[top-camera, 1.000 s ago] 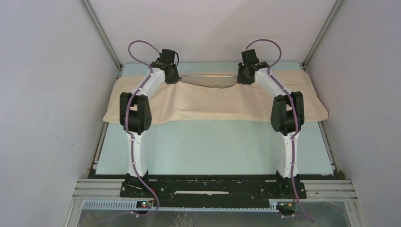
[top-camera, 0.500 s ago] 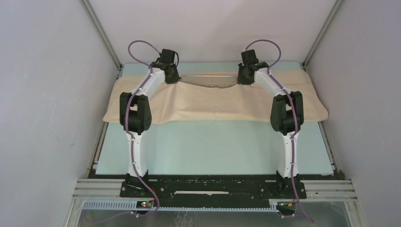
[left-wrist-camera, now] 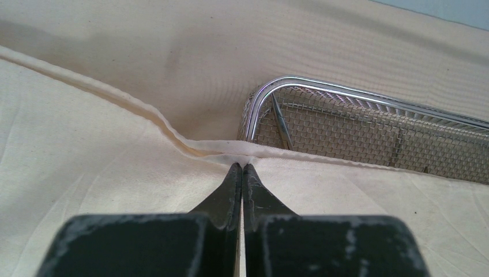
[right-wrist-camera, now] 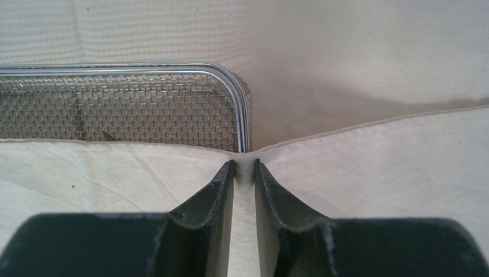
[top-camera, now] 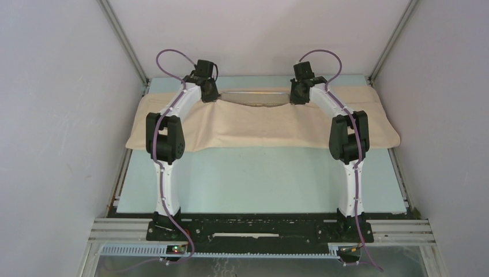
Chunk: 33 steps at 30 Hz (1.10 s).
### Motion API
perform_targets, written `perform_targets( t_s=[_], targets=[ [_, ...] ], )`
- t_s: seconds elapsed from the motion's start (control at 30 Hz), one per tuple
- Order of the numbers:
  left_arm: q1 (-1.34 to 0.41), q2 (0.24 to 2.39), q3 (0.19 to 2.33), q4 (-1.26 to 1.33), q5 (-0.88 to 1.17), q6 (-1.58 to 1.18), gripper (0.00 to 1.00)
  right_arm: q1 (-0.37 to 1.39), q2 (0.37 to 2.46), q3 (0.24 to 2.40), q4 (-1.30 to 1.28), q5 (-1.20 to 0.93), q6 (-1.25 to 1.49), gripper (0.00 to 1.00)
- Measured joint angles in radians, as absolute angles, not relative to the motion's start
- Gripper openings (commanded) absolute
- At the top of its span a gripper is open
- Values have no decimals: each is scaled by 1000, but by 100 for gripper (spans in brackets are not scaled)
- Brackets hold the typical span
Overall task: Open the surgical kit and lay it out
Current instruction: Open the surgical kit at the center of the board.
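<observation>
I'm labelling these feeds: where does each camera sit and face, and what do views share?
Top external: above, behind the bases, facing down across the table; both arms reach the cloth wrap.
Left wrist: looks along the left gripper, shut on the wrap's hem, toward the mesh tray.
Right wrist: looks along the right gripper, open astride the hem.
Shared: both wrist views see tray and wrap.

We see the cloth wrap as matt, finely woven beige fabric. The mesh tray is glossy steel wire. The black fingers look like scuffed plastic, perhaps.
</observation>
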State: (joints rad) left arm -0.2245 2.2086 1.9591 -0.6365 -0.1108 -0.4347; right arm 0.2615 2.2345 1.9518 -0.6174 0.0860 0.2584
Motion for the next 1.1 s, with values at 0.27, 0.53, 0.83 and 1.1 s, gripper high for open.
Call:
perform_targets(
  t_s=[0.27,0.53,0.83,1.1],
  targets=[
    [-224,2209,1959,-637,-112,-434,0,260,2223,1922,-583,80,260,26],
    [-224,2209,1959,-636,-112,-434,0,256,2191,1889,-550,72,261,26],
    [-224,2209,1959,-637,-112,-434,0,255,2186,1878,-535,70,261,26],
    [-224,2209,1959,-637,-112,-434,0,255,2186,1878,-537,77,261,29]
  ],
)
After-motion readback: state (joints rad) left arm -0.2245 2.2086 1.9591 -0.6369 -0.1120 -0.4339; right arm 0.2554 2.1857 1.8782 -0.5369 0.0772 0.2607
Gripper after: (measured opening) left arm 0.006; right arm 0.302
